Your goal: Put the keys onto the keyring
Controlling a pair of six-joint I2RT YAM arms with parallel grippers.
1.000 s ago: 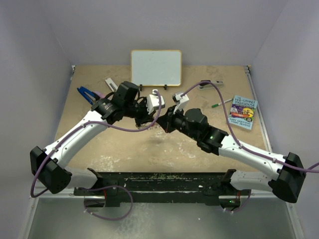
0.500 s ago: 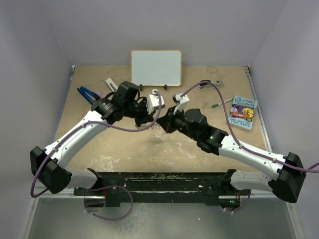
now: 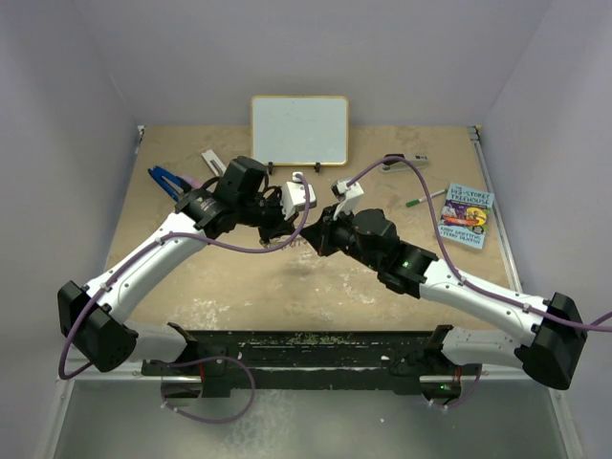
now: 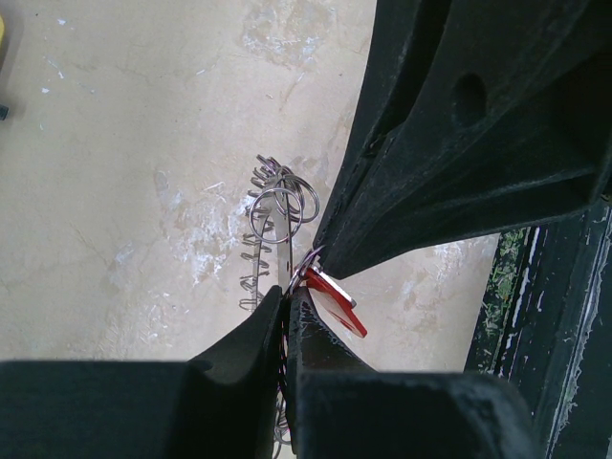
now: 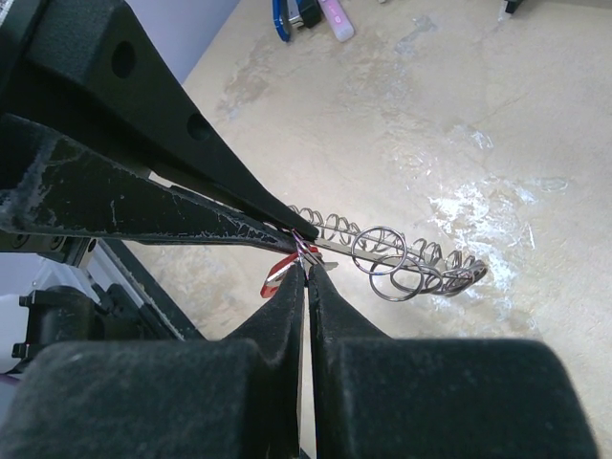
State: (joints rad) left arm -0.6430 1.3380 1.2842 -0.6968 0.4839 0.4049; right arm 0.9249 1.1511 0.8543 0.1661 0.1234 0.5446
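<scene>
- Grippers, both mine, meet tip to tip above the middle of a sandy, scuffed table [image 3: 239, 287], one arm reaching in from each side.
- My left gripper [image 4: 285, 298] is closed, its two black fingers pinching the keyring [image 4: 278, 225]. I hold the ring edge-on, so from my left wrist it looks like a thin grey strip rising away from the fingertips.
- Small wire loops [image 4: 251, 268] fringe the strip, and two larger round rings [image 4: 277, 206] hang near its far end.
- My right gripper [image 5: 306, 273] is closed too, its fingertips clamped on the key [image 5: 276, 277]. The red plastic head shows on one side of the fingers and a sliver of silver on the other.
- The key sits right at the gripped end of the keyring, touching it, squeezed where the tips of both grippers come together. I cannot tell whether it is threaded onto the ring.
- Keyring and key are both held up off the table, and the ring's far end sticks out free.
- A whiteboard [image 3: 299, 129] stands upright at the far edge.
- A colourful book [image 3: 466, 217] lies flat on the right, with a green-tipped pen [image 3: 418, 202] just beside it.
- A blue-handled tool [image 3: 164, 180] lies at the far left, too small to identify.
</scene>
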